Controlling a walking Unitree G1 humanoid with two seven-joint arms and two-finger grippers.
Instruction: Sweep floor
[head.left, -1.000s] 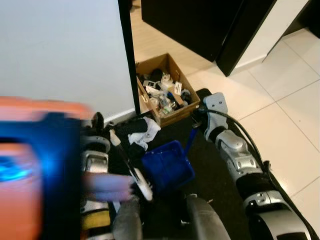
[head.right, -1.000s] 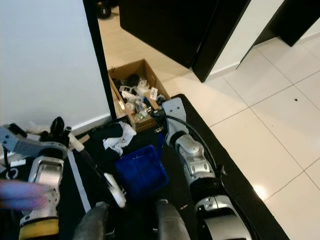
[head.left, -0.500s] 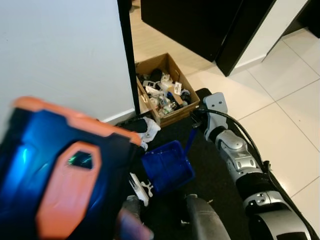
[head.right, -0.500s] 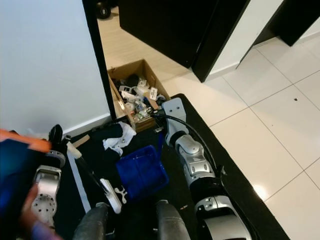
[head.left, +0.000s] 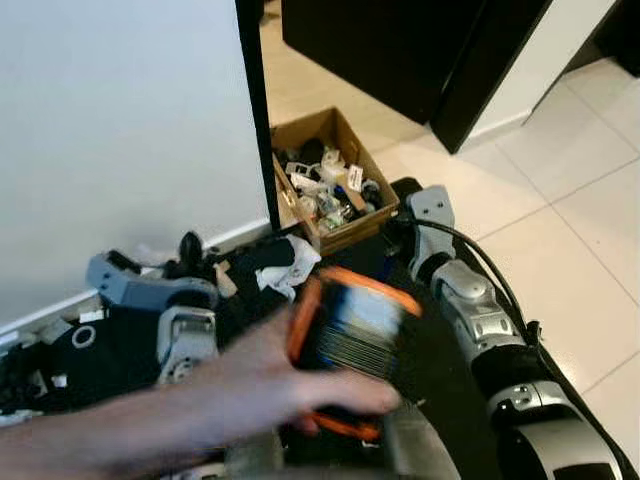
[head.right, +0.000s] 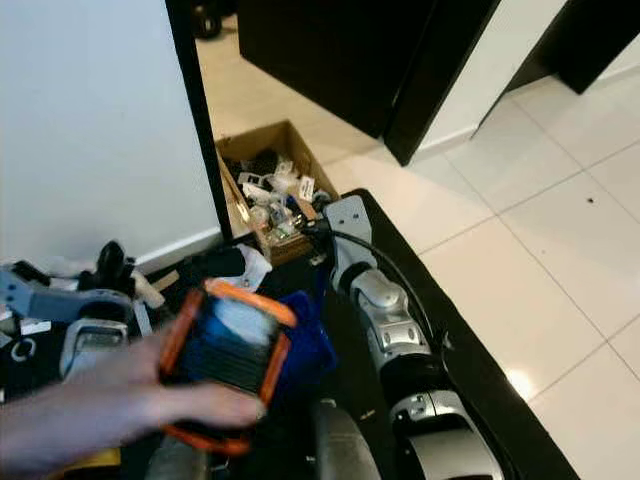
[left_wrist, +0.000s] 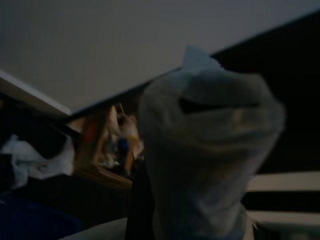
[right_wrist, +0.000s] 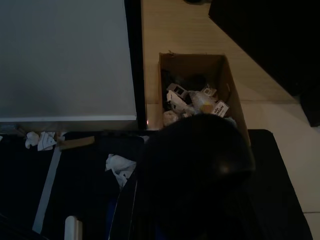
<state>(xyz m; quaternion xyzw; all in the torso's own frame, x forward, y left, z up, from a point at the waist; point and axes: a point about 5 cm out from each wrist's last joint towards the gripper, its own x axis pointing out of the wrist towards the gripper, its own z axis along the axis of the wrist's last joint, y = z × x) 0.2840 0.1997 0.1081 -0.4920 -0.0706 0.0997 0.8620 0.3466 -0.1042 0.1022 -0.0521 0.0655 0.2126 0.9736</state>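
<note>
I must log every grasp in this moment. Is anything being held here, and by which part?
A person's hand holds an orange-edged blue rectangular device by its lower edge. What the grippers hold cannot be told.

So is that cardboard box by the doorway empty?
No, the cardboard box on the floor is full of small mixed items, seen plainly in the left eye view.
</note>
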